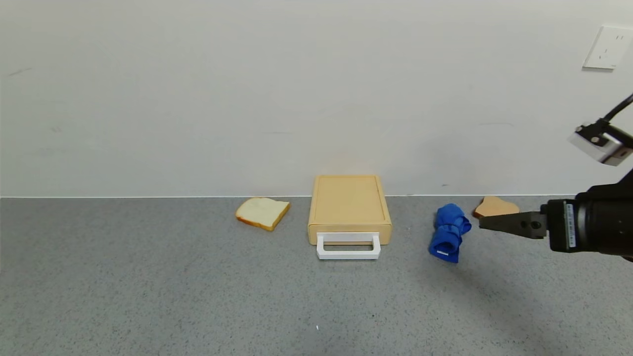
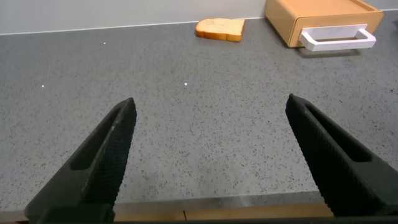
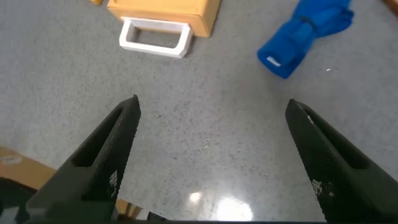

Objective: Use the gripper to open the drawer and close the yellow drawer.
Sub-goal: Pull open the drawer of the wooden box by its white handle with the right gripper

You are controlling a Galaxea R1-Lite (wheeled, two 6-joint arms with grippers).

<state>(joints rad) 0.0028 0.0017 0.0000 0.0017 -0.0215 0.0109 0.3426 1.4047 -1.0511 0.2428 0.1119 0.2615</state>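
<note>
The yellow drawer (image 1: 349, 207) sits shut in its flat yellow box against the back wall, its white loop handle (image 1: 348, 245) facing me. It also shows in the left wrist view (image 2: 323, 22) and the right wrist view (image 3: 165, 12). My right gripper (image 1: 484, 222) is open and empty, raised above the table at the right, its tip beside a blue cloth, well right of the handle. In the right wrist view the right gripper (image 3: 211, 109) shows bare table between its fingers. My left gripper (image 2: 211, 106) is open and empty over bare table, out of the head view.
A rolled blue cloth (image 1: 449, 232) lies right of the drawer. A bread slice (image 1: 262, 212) lies left of the drawer and a browner slice (image 1: 496, 206) behind my right gripper. A wall socket (image 1: 606, 48) is at the upper right. The grey table (image 1: 198, 296) spreads in front.
</note>
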